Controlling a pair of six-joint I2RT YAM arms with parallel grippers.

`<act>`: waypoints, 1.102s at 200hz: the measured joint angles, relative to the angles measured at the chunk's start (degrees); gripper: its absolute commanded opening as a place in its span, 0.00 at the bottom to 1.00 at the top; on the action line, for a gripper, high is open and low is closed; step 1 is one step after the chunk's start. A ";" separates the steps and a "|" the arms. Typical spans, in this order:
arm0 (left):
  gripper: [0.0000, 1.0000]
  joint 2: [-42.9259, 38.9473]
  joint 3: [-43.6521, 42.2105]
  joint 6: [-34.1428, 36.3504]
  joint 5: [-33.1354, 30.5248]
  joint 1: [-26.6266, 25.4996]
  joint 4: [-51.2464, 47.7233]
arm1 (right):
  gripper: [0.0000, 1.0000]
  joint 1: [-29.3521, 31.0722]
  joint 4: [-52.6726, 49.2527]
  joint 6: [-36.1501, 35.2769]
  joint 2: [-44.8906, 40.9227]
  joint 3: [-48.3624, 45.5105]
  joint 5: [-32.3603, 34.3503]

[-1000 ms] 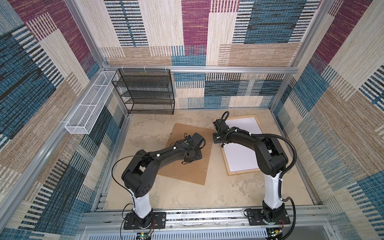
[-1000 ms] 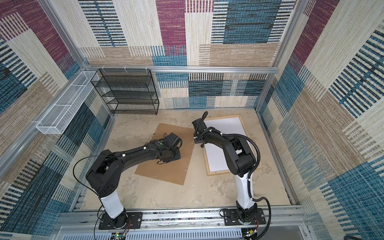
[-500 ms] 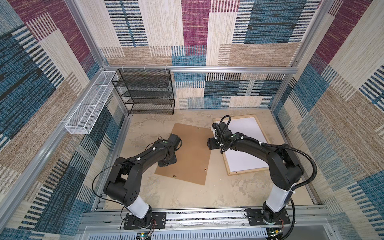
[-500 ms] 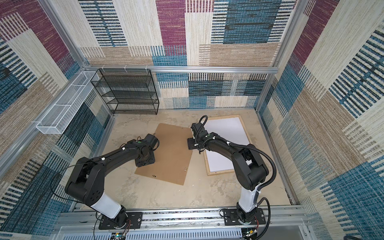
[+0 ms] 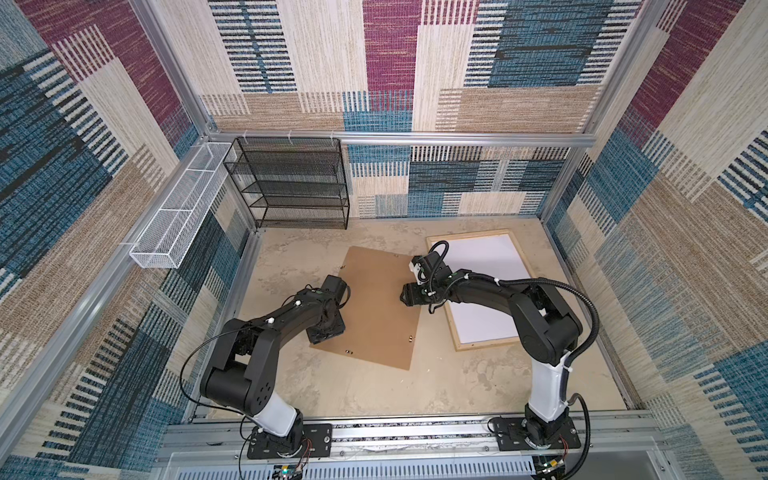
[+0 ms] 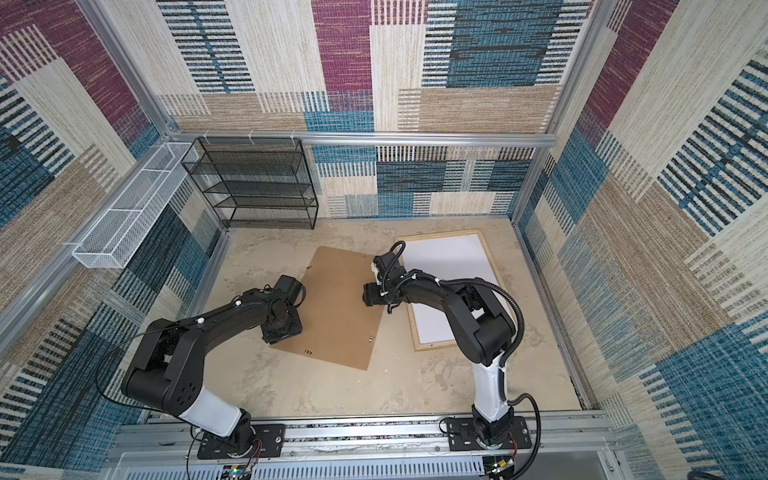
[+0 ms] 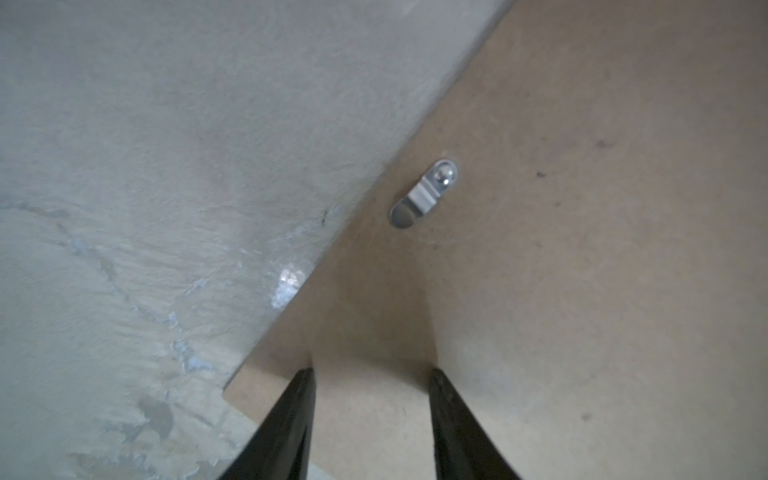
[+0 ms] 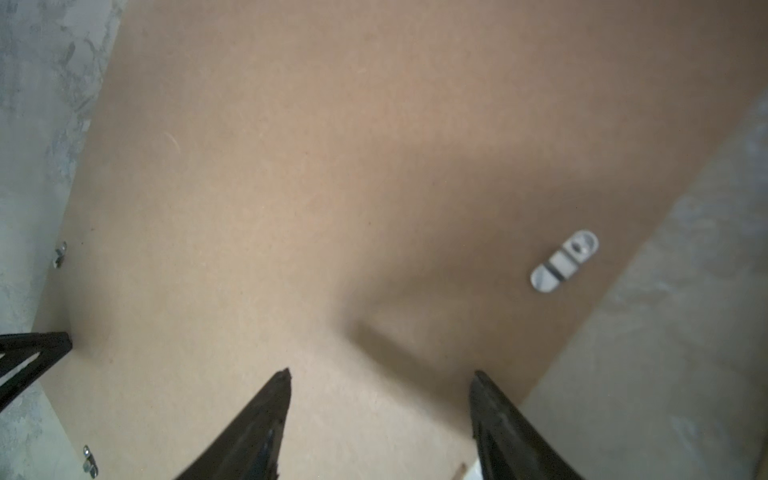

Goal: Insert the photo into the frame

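Note:
The frame (image 5: 453, 332) (image 6: 409, 316) of pale wood lies flat at the right in both top views, and a plain white sheet (image 5: 486, 266) fills it. The photo's printed side shows nowhere. A brown backing board (image 5: 374, 307) (image 6: 336, 307) lies left of the frame. My left gripper (image 5: 323, 334) (image 6: 283, 332) (image 7: 372, 370) stands open, pointing down at the board's near left corner with nothing between its fingers. My right gripper (image 5: 405, 293) (image 6: 368, 297) (image 8: 382, 374) hangs open over the board's right edge, next to the frame, and is empty.
Small metal turn clips (image 7: 424, 193) (image 8: 564, 262) sit near the board's edges. A black wire shelf (image 5: 291, 183) stands at the back left. A white wire basket (image 5: 178, 208) hangs on the left wall. Patterned walls close in the floor.
My left gripper has moved from the board's middle to its near left corner. My right gripper has moved left from the frame's edge onto the board and opened wider. The board has stayed put.

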 measured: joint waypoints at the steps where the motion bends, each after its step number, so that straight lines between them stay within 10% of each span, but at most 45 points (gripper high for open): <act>1: 0.47 -0.02 -0.09 0.00 0.04 0.00 0.09 | 0.70 -0.04 0.00 -0.11 0.15 0.20 -0.02; 141: 0.46 -8.41 -8.13 -8.31 2.58 -10.36 6.62 | 0.68 -5.57 -3.37 -10.49 17.51 25.90 -4.33; 220: 0.55 -11.37 -3.69 -6.32 -1.49 -8.00 -3.93 | 0.67 -4.61 -5.27 -12.17 -2.19 6.78 -2.29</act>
